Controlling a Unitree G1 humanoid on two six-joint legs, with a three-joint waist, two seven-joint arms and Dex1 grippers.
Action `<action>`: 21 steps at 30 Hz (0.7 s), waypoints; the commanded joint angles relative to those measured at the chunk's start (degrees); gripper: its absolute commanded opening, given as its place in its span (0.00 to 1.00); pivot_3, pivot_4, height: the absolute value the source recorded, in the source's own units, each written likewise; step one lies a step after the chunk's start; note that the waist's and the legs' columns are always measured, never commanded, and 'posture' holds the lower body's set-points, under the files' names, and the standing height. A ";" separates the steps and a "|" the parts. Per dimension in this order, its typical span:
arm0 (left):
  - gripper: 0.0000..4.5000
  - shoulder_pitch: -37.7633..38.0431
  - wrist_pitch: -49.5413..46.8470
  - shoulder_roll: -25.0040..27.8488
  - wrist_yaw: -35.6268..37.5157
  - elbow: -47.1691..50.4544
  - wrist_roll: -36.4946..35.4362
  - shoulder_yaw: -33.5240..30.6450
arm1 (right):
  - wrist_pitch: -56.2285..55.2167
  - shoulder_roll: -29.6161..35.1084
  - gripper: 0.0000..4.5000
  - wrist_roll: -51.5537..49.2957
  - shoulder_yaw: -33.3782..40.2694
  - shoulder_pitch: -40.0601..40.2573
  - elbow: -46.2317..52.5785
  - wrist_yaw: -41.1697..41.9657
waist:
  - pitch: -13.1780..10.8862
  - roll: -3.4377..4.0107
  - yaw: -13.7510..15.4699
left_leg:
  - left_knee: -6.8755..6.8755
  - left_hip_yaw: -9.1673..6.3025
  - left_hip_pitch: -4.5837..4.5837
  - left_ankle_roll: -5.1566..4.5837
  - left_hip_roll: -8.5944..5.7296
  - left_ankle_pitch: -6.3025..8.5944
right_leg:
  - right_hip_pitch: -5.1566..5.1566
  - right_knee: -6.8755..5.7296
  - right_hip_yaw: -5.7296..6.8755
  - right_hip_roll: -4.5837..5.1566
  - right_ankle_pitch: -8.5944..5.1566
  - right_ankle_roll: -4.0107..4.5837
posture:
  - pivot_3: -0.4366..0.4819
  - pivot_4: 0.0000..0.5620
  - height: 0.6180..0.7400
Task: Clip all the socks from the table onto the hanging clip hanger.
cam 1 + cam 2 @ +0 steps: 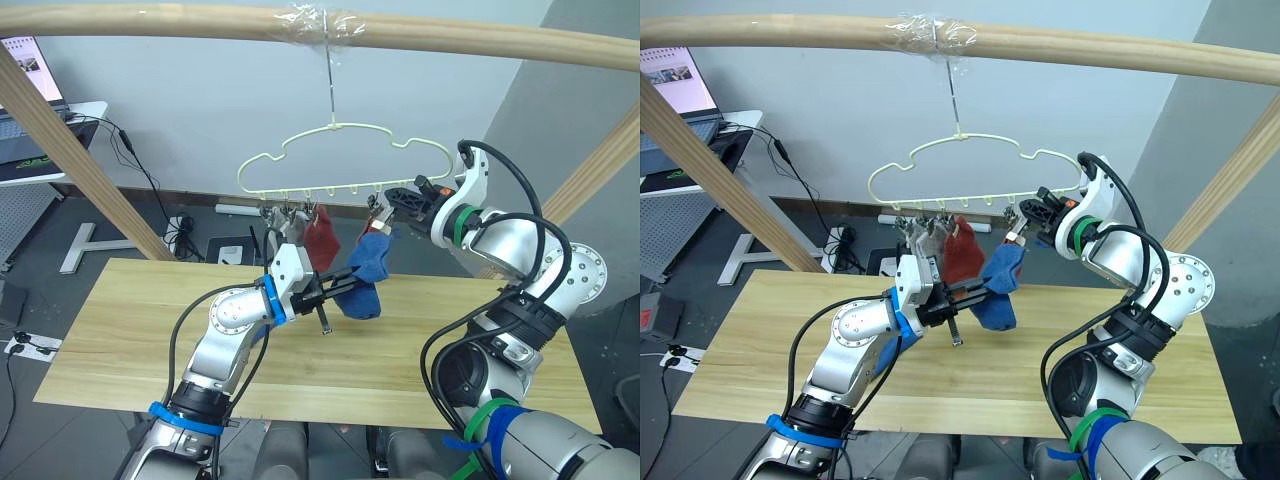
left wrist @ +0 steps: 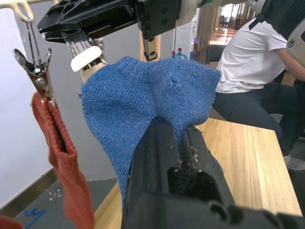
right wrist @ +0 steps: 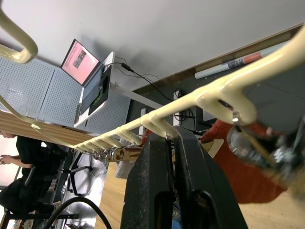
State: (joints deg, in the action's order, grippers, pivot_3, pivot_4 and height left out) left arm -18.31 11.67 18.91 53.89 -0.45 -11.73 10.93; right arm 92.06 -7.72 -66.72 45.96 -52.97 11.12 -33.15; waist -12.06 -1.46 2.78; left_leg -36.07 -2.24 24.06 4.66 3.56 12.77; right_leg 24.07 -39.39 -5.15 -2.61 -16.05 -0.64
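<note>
Blue sock [image 1: 362, 275]: pinched in closed left hand [image 1: 335, 287], lifted off worktop [image 1: 120, 330], top edge raised to clip under clip hanger [image 1: 345, 160]. Right hand [image 1: 388, 203] just above sock, fingers closed on that clip. Soft ribbed knit, folded, drooping below the grip. Beside left hand: rust-red sock [image 1: 321, 240] already clipped, hanging limp. Beyond it, pale socks on clips, count unclear. Another blue sock on worktop, partly behind left arm; blue one looks among last.

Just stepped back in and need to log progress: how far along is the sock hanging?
Done: grey socks and a rust-red sock hang clipped on the hanger. In hand: the left gripper holds a blue sock up to a clip that the right gripper pinches. Left: clipping it; the table still shows another blue sock, partly behind the left arm.
</note>
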 commanded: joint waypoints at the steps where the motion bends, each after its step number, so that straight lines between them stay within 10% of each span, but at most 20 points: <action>1: 0.00 -0.81 2.70 -0.70 -0.11 -1.28 -0.50 -0.22 | -0.05 -2.59 0.00 -3.97 0.10 -0.30 0.41 -3.76 | 0.00 0.00 -0.01 | 0.00 0.00 0.00 0.00 0.00 0.00 | 0.00 0.01 0.00 0.00 0.00 0.00 | 0.62 0.31 1.00; 21: 0.00 -0.78 7.94 -0.61 0.55 -5.12 -1.29 -1.01 | -23.56 14.84 0.00 -33.80 -23.65 10.67 -3.06 -18.73 | 0.00 0.00 -1.34 | 0.00 -0.04 0.19 -0.03 0.03 0.02 | 0.05 0.18 0.02 -0.01 0.00 0.00 | 0.62 0.31 1.00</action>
State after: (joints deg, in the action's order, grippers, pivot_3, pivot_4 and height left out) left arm -19.43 18.04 18.05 54.10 -7.13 -11.67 10.70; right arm 71.28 4.80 -98.32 23.22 -43.14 8.58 -51.28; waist -12.06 -1.46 1.45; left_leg -36.07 -2.28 24.25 4.63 3.58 12.79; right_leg 24.12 -39.21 -5.13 -2.62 -16.05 -0.64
